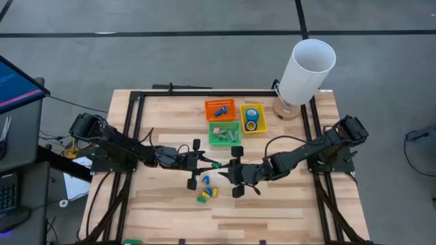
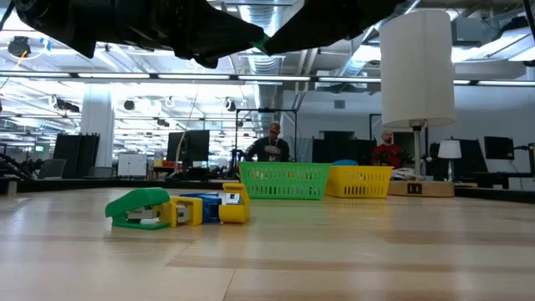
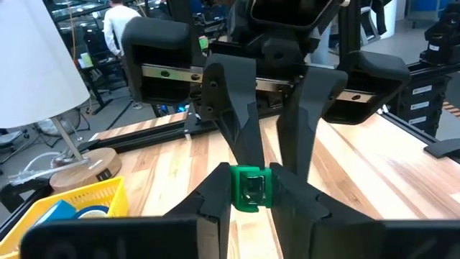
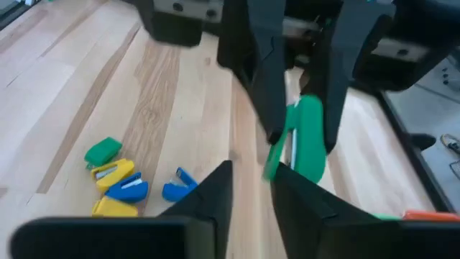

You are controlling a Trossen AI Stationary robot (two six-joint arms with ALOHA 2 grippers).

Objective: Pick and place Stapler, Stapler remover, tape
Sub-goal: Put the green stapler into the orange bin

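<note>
A small green stapler (image 1: 216, 165) hangs in the air over the middle of the table, between my two grippers, which face each other. My left gripper (image 1: 210, 164) reaches in level from the left and is shut on it. My right gripper (image 4: 253, 180) comes from the right, slanting down, and stands a little open at the stapler's lower end (image 4: 272, 170). Several green, yellow and blue staplers (image 1: 208, 192) lie on the wood below. The blue tape rolls (image 1: 251, 120) lie in the yellow basket (image 1: 261, 109). I cannot pick out a stapler remover. My left gripper pinches the green stapler's two sides (image 3: 248, 191) between its two fingers, coming level from the table's left. The stapler is lifted clear of the table and slants down toward the other arm. My right gripper's fingertips (image 4: 219, 188) stand at the stapler's lower end; I cannot tell whether they touch it.
An orange basket (image 1: 220, 102), a green basket (image 1: 225, 141) and the yellow one stand in a group at the far middle. A lamp with a tall white shade (image 1: 308, 68) stands at the far right corner. Bare wood lies at the near side. People show in the room behind.
</note>
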